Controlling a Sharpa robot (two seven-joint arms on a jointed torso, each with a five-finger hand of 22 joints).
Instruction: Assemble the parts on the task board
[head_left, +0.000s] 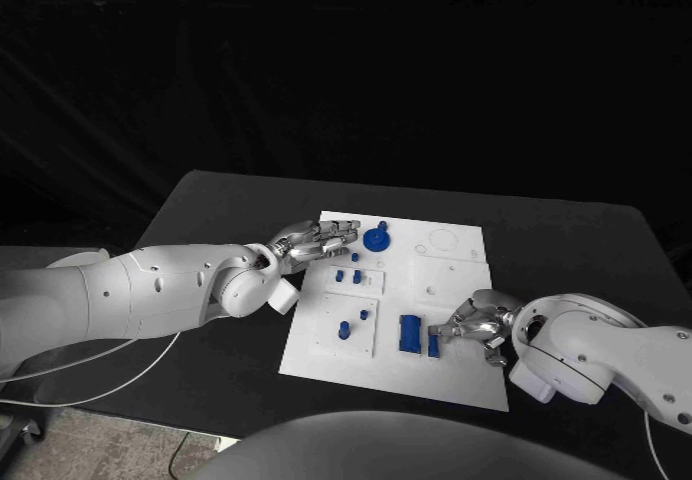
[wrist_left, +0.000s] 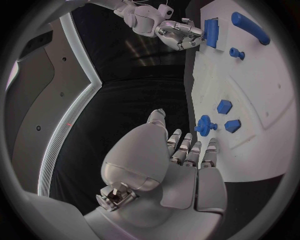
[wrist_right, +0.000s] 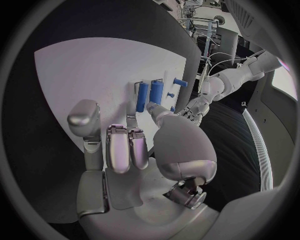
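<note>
Reaching at the task board (head_left: 447, 385), the right hand (head_left: 473, 318) touches the upright blue block (head_left: 434, 344) at its fingertips; whether it grips cannot be told. Left hand (head_left: 310, 243), open, lies farther off.

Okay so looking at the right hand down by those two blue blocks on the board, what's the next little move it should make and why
Probably open the right hand at the nearer blue block. The head view shows its fingertips right at that block, which lies beside the bigger blue block on the task board, but I can't tell whether it is gripped. The left hand is by the blue gear, clear of this spot.
</note>
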